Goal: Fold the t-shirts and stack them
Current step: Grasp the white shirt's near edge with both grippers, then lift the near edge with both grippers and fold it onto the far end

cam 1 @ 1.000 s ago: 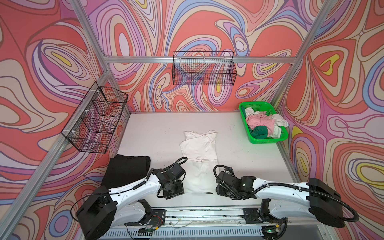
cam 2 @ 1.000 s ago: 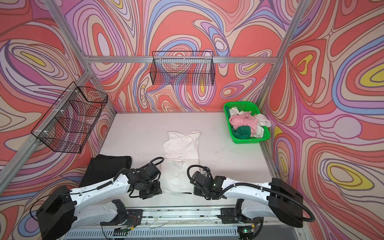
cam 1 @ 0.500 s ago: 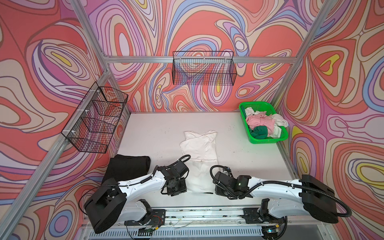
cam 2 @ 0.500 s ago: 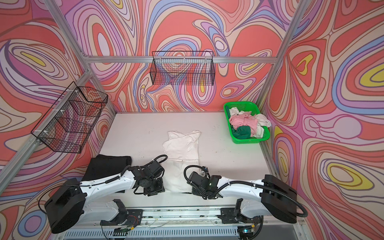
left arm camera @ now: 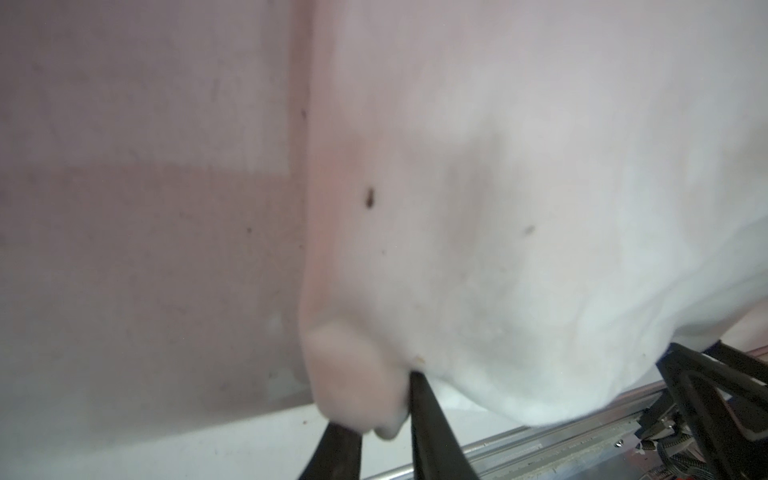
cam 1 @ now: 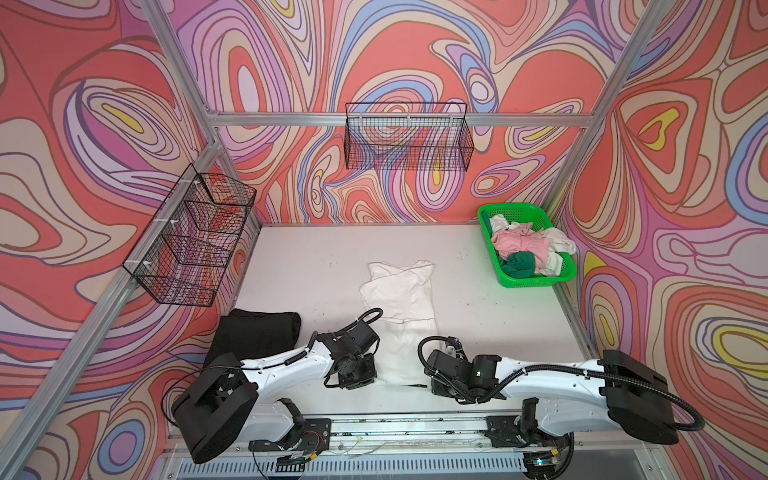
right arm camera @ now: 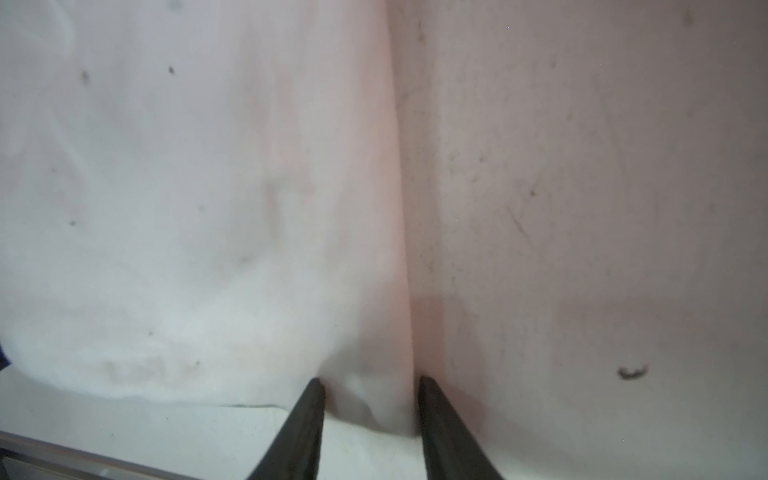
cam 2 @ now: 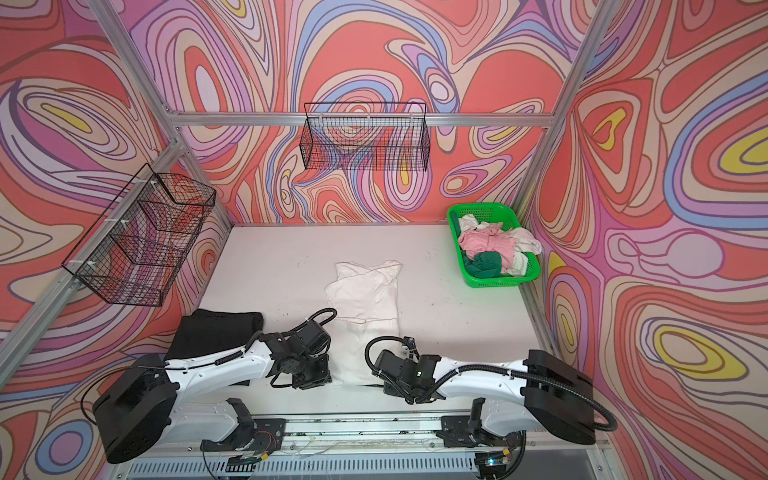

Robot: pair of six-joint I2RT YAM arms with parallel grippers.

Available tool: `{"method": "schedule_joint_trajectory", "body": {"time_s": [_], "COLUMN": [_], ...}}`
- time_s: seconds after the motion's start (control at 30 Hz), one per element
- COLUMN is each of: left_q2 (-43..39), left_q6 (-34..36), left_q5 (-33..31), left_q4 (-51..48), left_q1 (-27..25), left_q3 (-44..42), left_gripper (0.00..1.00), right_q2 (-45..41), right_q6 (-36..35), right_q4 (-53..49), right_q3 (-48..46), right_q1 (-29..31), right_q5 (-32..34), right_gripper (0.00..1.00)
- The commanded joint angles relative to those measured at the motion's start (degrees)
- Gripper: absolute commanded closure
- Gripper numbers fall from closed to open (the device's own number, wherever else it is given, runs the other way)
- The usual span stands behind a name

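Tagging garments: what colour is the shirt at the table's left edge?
The shirt is black, clearest in a top view.

left fingers (left arm camera: pixel 424 415): closed onto off-white t-shirt (left arm camera: pixel 519 208) corner | right fingers (right arm camera: pixel 307 415): narrowed, grip unclear

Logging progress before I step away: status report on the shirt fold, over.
Left gripper shut on off-white t-shirt, near corner. Right gripper open, astride other near corner. Black t-shirt off left, apart.

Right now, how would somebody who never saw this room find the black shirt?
Start at the white table and go to its near left corner, below the wire basket on the left wall. The black t-shirt lies there in a neat block, the only black cloth; the off-white t-shirt is mid-table.
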Motion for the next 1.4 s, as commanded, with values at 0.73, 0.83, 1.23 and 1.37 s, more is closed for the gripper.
{"method": "schedule_joint_trajectory", "body": {"time_s": [0.73,0.83,1.23,1.37], "left_q2": [-10.26,-12.83,-10.05,-6.72], "left_q6": [-1.21,-0.89,6.09,8.95], "left_q5": [-3.61,-4.78,-7.24,-6.07], "left_q4": [-12.02,-16.19,-24.95,-25.16], "left_q1": [-0.05,-0.1,4.48,7.49], "left_q3": [2.99,6.88,25.64,31.27], "left_gripper": [1.0,1.0,1.0,1.0], "right_q2": [-6.98,-8.76,-9.77,-9.69], "right_q6": [-0.26,-0.65,-8.27,-13.12], "right_q4": [-9.12,-11.84,-19.49,-17.2], "right_q3": [5.65,8.46,23.29,26.1], "right_q1": [0.49,0.49,-3.28,-8.28], "right_q5": [6.26,8.44,15.62,13.09], "right_gripper": [1.0,1.0,1.0,1.0]}}
